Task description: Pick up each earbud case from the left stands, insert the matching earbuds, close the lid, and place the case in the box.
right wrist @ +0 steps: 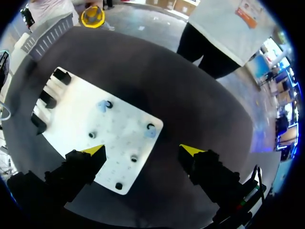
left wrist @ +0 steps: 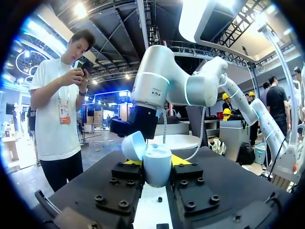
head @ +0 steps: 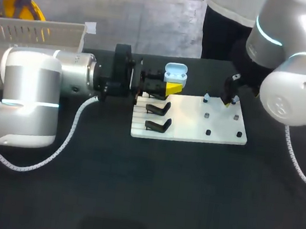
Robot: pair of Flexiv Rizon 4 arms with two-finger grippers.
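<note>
Pale-blue, glossy and rounded, the case (left wrist: 157, 175) sits clamped between the left fingers (left wrist: 157, 162), its lid (left wrist: 133, 145) hinged open. The left wrist view shows that grip up close, and the head view places it above the far left corner of the flat white board (head: 196, 132). The right fingers (right wrist: 143, 151) are spread wide, holding nothing, over the board's far right corner. The right wrist view makes plain two small blue earbuds (right wrist: 105, 105) on the board among black pegs (right wrist: 134, 157), and three black stands (right wrist: 47, 98) along its left side. The matte black tabletop (head: 130, 202) lies underneath.
</note>
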